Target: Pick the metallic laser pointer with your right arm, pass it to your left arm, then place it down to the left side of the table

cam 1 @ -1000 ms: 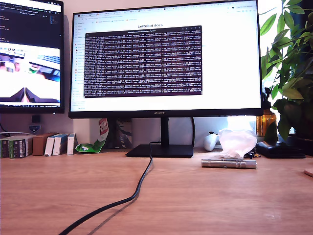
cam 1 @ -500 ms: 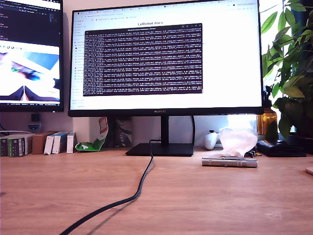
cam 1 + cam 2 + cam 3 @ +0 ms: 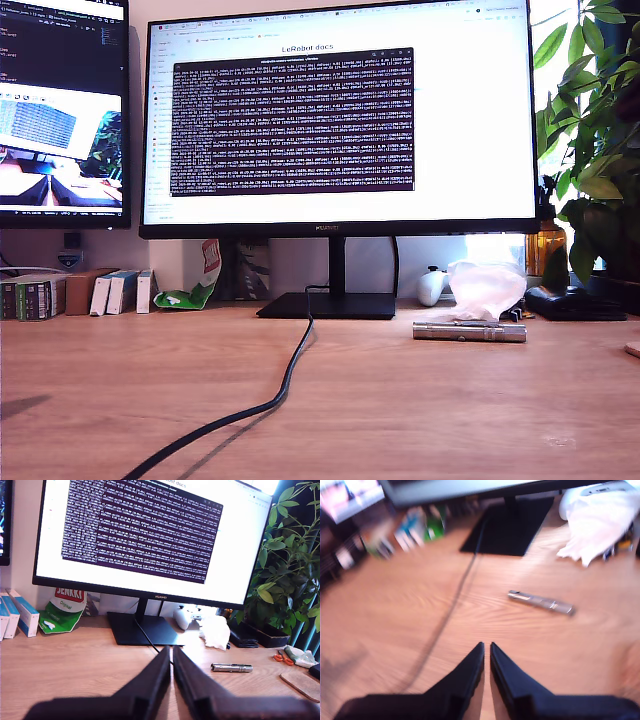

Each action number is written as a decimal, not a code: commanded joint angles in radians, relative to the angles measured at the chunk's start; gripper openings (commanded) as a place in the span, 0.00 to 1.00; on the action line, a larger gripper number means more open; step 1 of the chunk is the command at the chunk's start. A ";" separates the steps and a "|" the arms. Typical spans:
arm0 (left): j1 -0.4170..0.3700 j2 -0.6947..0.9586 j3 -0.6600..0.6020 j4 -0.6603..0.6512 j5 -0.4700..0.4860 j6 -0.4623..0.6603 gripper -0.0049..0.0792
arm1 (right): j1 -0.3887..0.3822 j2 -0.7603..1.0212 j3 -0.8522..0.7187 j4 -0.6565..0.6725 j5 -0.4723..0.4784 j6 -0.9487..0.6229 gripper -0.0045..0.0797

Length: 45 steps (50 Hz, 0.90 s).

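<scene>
metallic laser pointer (image 3: 469, 332) lying partly tissue-shadowed, second wrist view blurred, arms unseen exterior

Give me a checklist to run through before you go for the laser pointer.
1. Laser pointer lying free on the table, nothing gripping it: ok.
2. Clear room around it: ok, a crumpled white tissue sits behind it but does not touch it.
3. My first gripper open wide enough: not ok, jaws almost together, holding nothing.
4. My second gripper open wide enough: not ok, jaws almost together, holding nothing.
5. Black cable out of the way: ok, it runs apart from the pointer.
6. Which arm stands nearer the pointer: cannot tell, neither arm shows in the exterior view.
</scene>
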<state>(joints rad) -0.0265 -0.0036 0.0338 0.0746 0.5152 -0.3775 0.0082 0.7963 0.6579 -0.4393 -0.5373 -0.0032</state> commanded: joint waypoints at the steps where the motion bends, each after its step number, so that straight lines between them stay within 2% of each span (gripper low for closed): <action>1: -0.003 -0.002 0.006 0.006 0.002 0.011 0.03 | 0.009 0.066 0.052 -0.029 -0.003 -0.155 0.04; 8: -0.003 -0.002 0.006 0.006 0.002 0.011 0.03 | 0.036 0.210 0.152 -0.079 0.006 -0.446 0.04; 14: -0.003 -0.002 0.006 0.006 0.001 0.011 0.03 | 0.056 0.321 0.208 -0.114 0.105 -0.700 0.04; 16: -0.003 -0.002 0.006 0.006 0.001 0.011 0.03 | 0.064 0.359 0.221 -0.121 0.116 -0.719 0.04; 18: -0.003 -0.002 0.006 0.006 0.001 0.012 0.03 | 0.074 0.396 0.232 -0.128 0.124 -0.816 0.04; 24: -0.003 -0.003 0.006 0.005 0.001 0.016 0.03 | 0.097 0.492 0.271 -0.156 0.146 -0.932 0.04; 33: -0.002 -0.003 0.006 0.005 0.001 0.019 0.03 | 0.131 0.605 0.336 -0.193 0.278 -1.101 0.04; 45: -0.002 -0.003 0.006 0.001 0.000 0.020 0.03 | 0.176 0.705 0.442 -0.222 0.324 -1.209 0.04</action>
<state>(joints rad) -0.0265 -0.0036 0.0338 0.0711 0.5152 -0.3634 0.1730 1.4734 1.0836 -0.6586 -0.2310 -1.1973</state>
